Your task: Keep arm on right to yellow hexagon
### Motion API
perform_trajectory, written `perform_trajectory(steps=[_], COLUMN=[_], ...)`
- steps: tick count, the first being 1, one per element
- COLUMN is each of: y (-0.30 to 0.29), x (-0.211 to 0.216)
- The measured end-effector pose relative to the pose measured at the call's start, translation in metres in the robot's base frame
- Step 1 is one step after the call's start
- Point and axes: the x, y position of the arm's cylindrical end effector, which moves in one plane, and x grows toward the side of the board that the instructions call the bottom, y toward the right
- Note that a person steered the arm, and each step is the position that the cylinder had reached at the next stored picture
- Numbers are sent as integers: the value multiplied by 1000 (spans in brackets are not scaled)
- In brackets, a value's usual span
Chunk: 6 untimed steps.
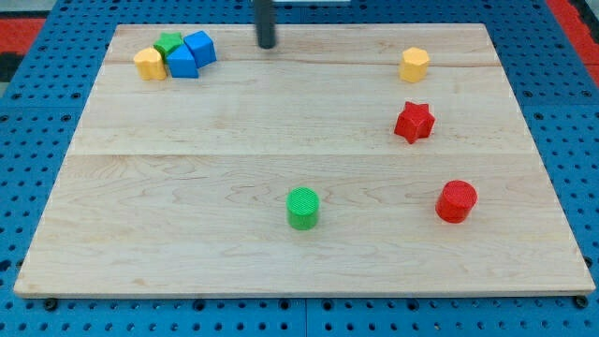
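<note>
- The yellow hexagon stands near the view's top right of the wooden board, resting on a flat end with one flat end facing up. It is squat, with no clear long axis, and which way it points cannot be told.
- My tip sits near the view's top centre, well apart from the yellow hexagon and on its left in the view. The rod carries no fingers, so nothing opens, closes or grips.
- A red star lies just below the yellow hexagon, apart from it.
- A red cylinder stands further toward the view's bottom right.
- A green cylinder stands at the view's lower centre, alone.
- At the view's top left sits a cluster: a yellow block, a green block and two blue blocks, packed close together, seemingly touching; their shapes are not clear.
- My tip is to the right of this cluster, apart from it.
</note>
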Motion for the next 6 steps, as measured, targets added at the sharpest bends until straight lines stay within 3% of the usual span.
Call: perform_trajectory(steps=[2, 3, 4, 6], y=[178, 207, 215, 117], x=[0, 18, 39, 53])
